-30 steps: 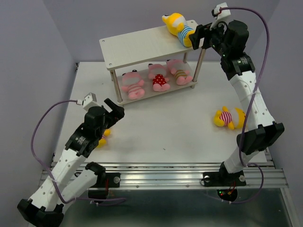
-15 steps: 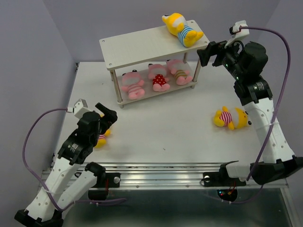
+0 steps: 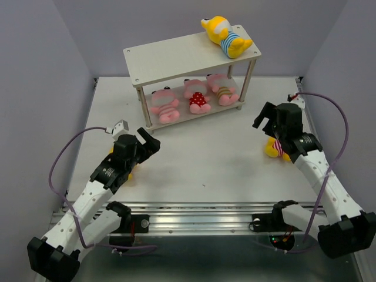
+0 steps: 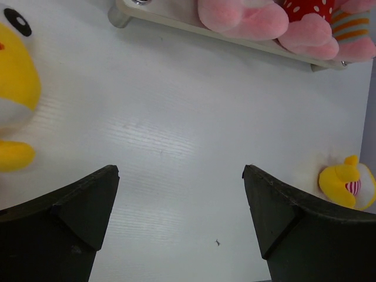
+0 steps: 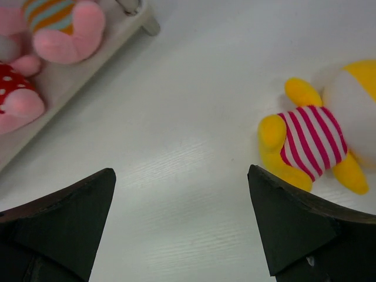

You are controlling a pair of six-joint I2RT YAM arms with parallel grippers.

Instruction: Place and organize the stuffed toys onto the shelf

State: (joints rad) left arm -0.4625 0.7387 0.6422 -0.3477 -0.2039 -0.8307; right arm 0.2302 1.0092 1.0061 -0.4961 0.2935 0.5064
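White table (image 3: pixel 205 158), yellow toy (image 5: pixel 311 147) near right fingers (image 5: pixel 294 229)

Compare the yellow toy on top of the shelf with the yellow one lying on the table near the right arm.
The top toy wears blue stripes; the table toy wears pink-and-white stripes. The top toy rests on the upper board of the shelf; the table toy lies on the table. Both are yellow plush.
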